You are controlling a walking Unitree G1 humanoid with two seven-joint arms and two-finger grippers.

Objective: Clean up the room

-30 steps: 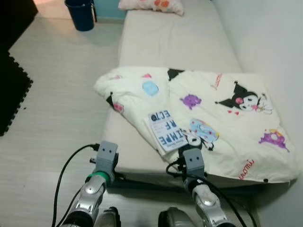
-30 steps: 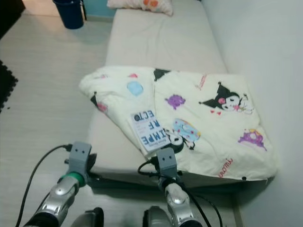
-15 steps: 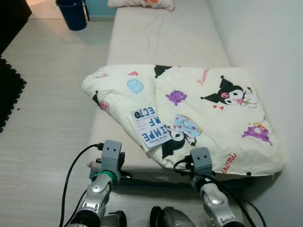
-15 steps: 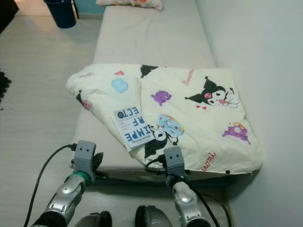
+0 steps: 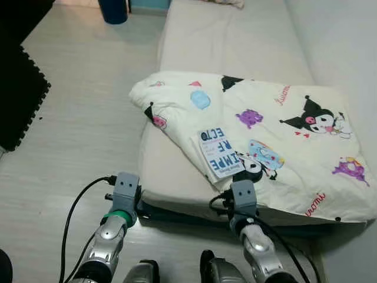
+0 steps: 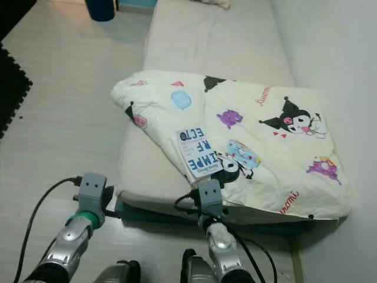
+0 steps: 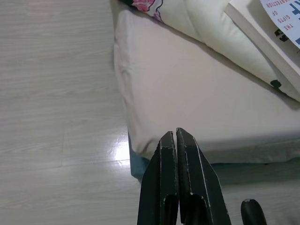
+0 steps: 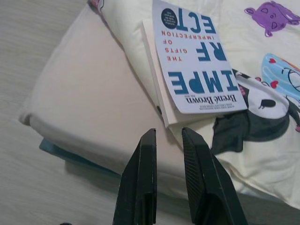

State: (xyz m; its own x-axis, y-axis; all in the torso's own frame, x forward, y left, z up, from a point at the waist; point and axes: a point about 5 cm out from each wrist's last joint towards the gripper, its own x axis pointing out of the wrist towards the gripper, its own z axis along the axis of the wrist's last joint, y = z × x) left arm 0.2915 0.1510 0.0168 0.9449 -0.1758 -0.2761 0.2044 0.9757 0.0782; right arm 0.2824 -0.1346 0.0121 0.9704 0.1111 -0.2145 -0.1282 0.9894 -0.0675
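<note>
Left pincer (image 7: 177,136) at approx 7 o'clock, low by the bed's near corner, fingers pressed together w/ nothing between. Right pincer (image 8: 168,138) at approx 6 o'clock, fingers a narrow slit apart, empty, just short of the book (image 5: 220,152). Book lies flat near frame centre on the near edge of a cartoon-print blanket (image 5: 277,135), which is spread over the bed's near end only. Blue bin (image 5: 113,10) on the floor at 11 o'clock, pillow (image 5: 227,2) at 12.
</note>
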